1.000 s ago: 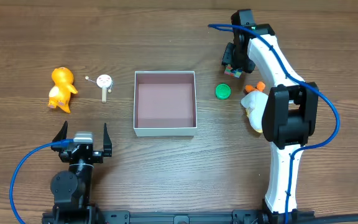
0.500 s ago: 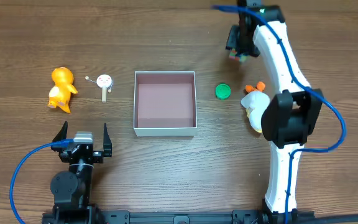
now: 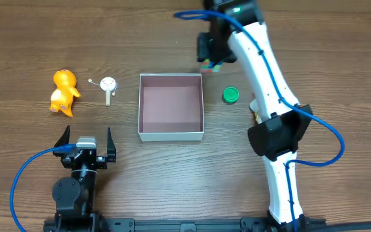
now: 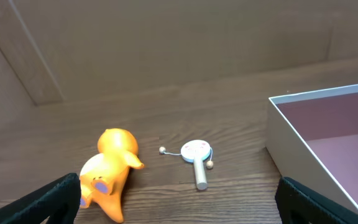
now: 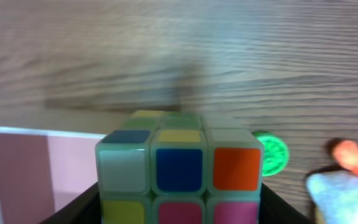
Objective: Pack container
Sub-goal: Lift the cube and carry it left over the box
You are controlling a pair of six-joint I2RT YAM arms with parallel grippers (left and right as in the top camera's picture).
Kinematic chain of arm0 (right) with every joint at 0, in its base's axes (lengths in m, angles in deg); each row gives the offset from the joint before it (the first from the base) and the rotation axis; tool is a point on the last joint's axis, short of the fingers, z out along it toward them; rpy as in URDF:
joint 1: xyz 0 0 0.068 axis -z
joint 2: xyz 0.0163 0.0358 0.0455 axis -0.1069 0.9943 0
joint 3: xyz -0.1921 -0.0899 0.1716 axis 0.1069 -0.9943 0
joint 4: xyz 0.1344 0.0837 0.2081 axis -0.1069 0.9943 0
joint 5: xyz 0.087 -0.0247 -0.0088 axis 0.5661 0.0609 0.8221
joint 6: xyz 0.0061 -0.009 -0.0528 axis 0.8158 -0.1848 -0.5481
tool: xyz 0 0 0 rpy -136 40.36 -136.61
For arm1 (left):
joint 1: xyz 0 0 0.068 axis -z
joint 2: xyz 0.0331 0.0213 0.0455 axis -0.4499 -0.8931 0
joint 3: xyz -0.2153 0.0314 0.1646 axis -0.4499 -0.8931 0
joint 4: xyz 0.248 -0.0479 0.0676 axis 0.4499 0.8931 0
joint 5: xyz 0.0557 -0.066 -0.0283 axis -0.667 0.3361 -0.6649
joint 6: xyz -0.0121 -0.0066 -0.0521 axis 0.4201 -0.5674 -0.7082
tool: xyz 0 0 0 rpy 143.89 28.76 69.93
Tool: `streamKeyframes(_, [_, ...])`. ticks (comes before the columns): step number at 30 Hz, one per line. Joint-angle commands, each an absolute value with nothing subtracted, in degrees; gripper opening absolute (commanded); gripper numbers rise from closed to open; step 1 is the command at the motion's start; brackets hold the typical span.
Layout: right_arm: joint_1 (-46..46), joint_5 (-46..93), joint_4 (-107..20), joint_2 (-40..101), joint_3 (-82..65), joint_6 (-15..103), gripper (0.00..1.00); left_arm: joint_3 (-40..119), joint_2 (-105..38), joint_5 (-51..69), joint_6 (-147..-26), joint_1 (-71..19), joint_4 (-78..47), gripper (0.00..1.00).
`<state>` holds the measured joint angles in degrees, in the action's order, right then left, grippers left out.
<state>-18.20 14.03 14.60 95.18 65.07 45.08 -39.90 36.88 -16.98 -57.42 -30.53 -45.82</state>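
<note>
Overhead: right end effector clamps cube near container far-right corner; left end effector spread wide.

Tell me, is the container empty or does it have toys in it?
Empty: overhead, the container shows only its bare reddish-brown floor.

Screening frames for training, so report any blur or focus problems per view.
Right wrist: the puzzle cube is crisp, the table behind it streaked by motion blur. Left wrist: sharp, orange duck clear. Overhead: sharp except for the motion-blurred right gripper and wrist, evenly lit.
</note>
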Motion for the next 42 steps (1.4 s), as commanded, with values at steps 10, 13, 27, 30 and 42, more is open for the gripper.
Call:
streamKeyframes(10, [-21.2,21.0,20.5,94.9,66.9,44.8,0.47,-40.1,36.8,-16.0,-56.4,-30.9,-45.9,1.0])
streamKeyframes(13, [-21.9,20.9,20.5,94.9,66.9,44.7,0.47,-40.1,36.8,-16.0,-56.4,-30.9,-45.9,1.0])
streamKeyframes(27, [-25.9,16.9,16.6,95.0,57.4,45.8,0.46,-40.1,36.8,-16.0,-56.4,-30.9,-45.9,1.0])
streamKeyframes(30, [-27.5,16.9,15.0,95.0,54.5,46.4,0.47,-40.1,36.8,-16.0,-56.4,-30.9,-45.9,1.0])
streamKeyframes(42, [-27.5,14.8,10.1,95.0,52.6,49.6,0.44,-40.1,36.8,-16.0,-56.4,-30.9,-45.9,1.0])
